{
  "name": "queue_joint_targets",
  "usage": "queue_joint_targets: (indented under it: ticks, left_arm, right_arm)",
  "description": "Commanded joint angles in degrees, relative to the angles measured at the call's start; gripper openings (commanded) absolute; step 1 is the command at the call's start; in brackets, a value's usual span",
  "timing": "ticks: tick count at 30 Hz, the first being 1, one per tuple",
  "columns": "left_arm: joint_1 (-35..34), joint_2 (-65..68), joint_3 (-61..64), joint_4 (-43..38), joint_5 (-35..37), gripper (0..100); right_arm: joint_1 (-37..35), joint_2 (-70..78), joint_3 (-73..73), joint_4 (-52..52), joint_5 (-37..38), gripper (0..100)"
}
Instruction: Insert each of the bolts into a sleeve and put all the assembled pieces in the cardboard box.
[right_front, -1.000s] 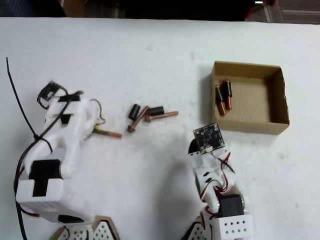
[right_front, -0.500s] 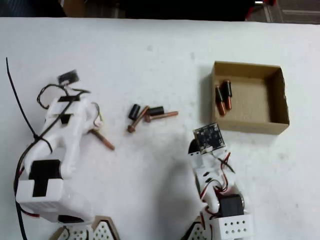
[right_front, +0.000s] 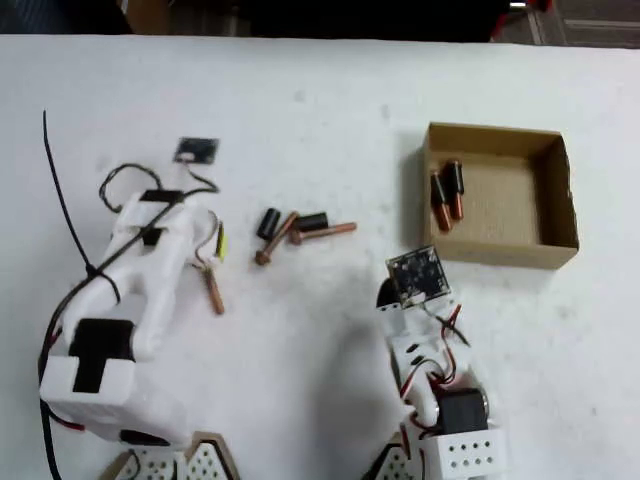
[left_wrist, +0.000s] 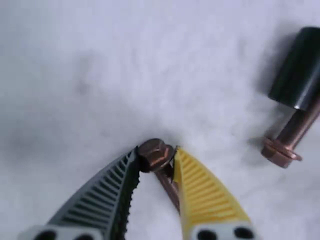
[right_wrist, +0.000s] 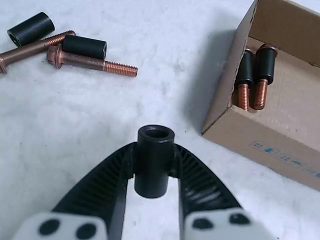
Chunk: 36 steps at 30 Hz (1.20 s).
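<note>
Robotic bolt assembly: a copper bolt (left_wrist: 155, 154) is gripped near its hex head by the closed-down jaws of the left gripper (left_wrist: 156, 167), over the white table (right_front: 320, 110). A black sleeve (right_wrist: 154, 142) is clamped upright in the right gripper (right_wrist: 154, 165), near the cardboard box (right_front: 505, 255), where two assembled pieces (right_front: 447, 195) are laid. Loose bolts (right_front: 335, 230) and loose sleeves (right_front: 313, 222) are seen clustered between the arms.

White tabletop (right_front: 320, 90), dark background (right_front: 300, 18)
</note>
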Motion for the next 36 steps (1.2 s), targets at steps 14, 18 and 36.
queue_joint_targets:
  ticks: [14, 18, 36]
  left_arm:
    - [2.0, 0.0, -5.6, 7.1, -20.2, 5]
    - [2.1, 0.0, -5.6, 7.0, -20.2, 5]
    - [4.8, 0.0, -3.1, 7.2, -20.1, 16]
  right_arm:
    - [-0.7, -0.6, 0.2, -1.5, -0.1, 1.8]
    - [-0.7, -0.6, 0.2, -1.5, -0.1, 1.8]
    - [-0.6, -0.6, 0.2, -1.5, -0.1, 1.8]
